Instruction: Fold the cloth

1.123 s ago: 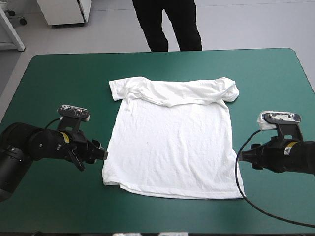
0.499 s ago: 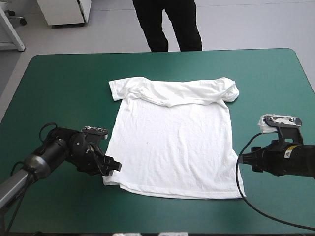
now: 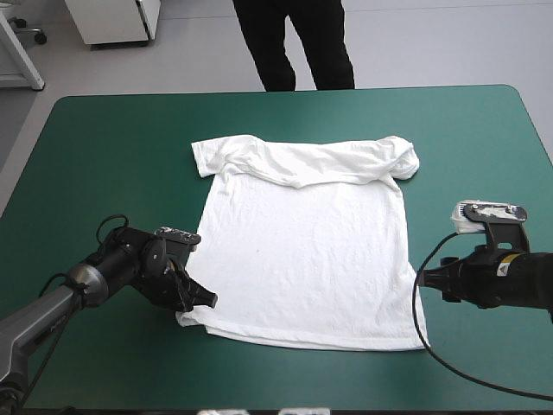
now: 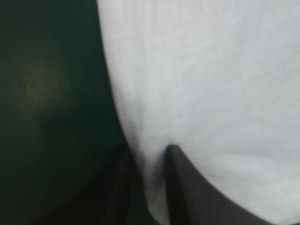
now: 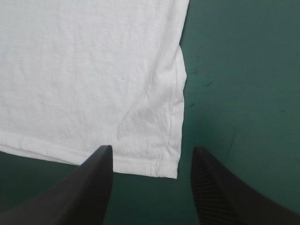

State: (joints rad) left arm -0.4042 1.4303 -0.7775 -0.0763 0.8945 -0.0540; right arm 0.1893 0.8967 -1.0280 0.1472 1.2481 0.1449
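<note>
My left gripper (image 3: 206, 299) has moved in to the lower-left hem of the T-shirt (image 3: 302, 251), which lies flat mid-surface (image 3: 104, 138); fingers are closing on it, while the right gripper (image 3: 429, 284) waits wide, so the grasp looks half done.

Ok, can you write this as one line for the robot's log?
T-shirt: spread flat on teal-green cover | left gripper: closing on near-left corner | right gripper: open, short of near-right corner

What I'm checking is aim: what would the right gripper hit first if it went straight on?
Most likely the near right hem corner of the T-shirt, lying just ahead of the open right gripper, though the gripper's height above it is unclear.
</note>
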